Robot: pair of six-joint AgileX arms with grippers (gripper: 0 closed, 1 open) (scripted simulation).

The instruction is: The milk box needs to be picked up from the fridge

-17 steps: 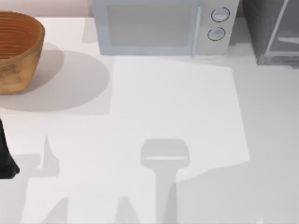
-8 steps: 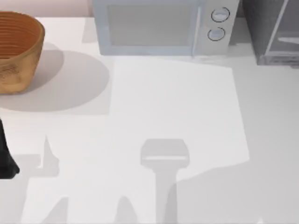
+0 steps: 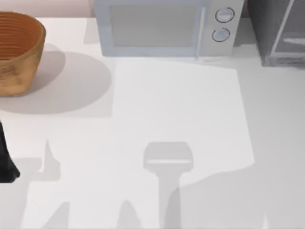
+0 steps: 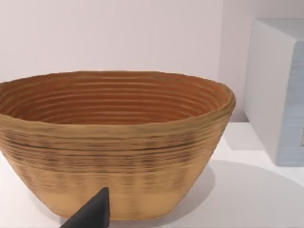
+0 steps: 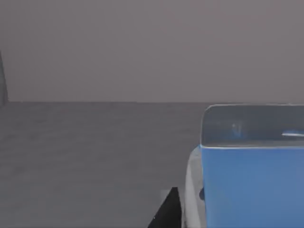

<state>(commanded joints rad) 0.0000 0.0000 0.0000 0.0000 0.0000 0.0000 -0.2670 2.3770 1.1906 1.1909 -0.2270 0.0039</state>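
Our right arm's camera looks into a grey-walled space that we take to be the inside of the fridge (image 3: 279, 33), the dark cabinet at the table's two o'clock corner in the top view. The milk box (image 5: 251, 175) sits very close to that camera, its bright blue face large before us, a pale edge along one side. One dark fingertip of the right gripper (image 5: 167, 211) stands just beside that pale edge; we cannot tell whether the pincer is apart or closed, nor whether it touches the carton.

Our left arm is parked at the table's nine o'clock edge, its camera facing the woven basket (image 4: 114, 142) beside the pale microwave (image 3: 164, 28); whether the left gripper (image 4: 90, 216) is spread or closed we cannot tell either.

We judge the step in hand to be the final approach and grasp. To do it well, we should centre the carton between the fingers, close on its flat sides low enough for a firm hold, then draw straight back out so it clears the fridge walls without tipping.
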